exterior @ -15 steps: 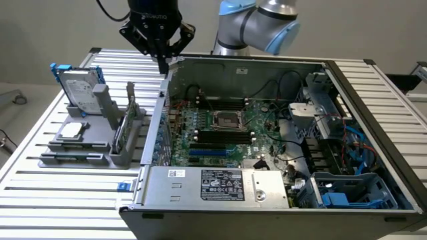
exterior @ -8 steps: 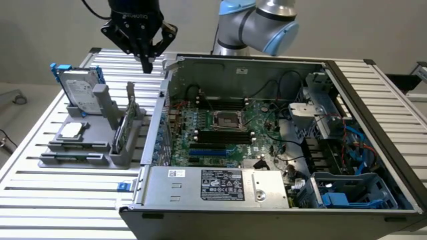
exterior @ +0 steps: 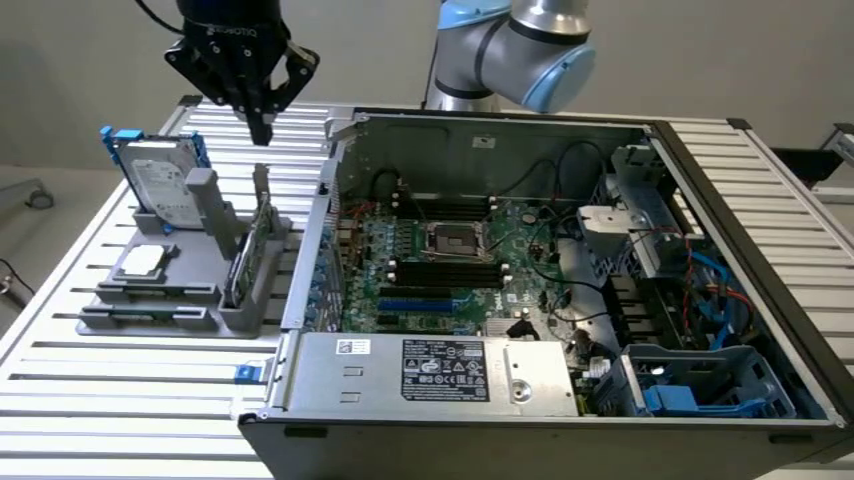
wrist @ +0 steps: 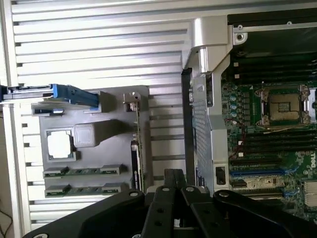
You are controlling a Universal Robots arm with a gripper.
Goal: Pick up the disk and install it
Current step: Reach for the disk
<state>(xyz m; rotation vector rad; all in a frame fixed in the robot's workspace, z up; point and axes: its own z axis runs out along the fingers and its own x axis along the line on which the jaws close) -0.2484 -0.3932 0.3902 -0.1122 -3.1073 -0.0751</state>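
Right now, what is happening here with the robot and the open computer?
The robot arm's gripper hangs in the air, shut and holding nothing, roughly over the gap between the grey parts holder and the open computer case. The disk, in its blue carrier, stands upright in the holder, apart from the gripper. It is not yet picked up or installed.
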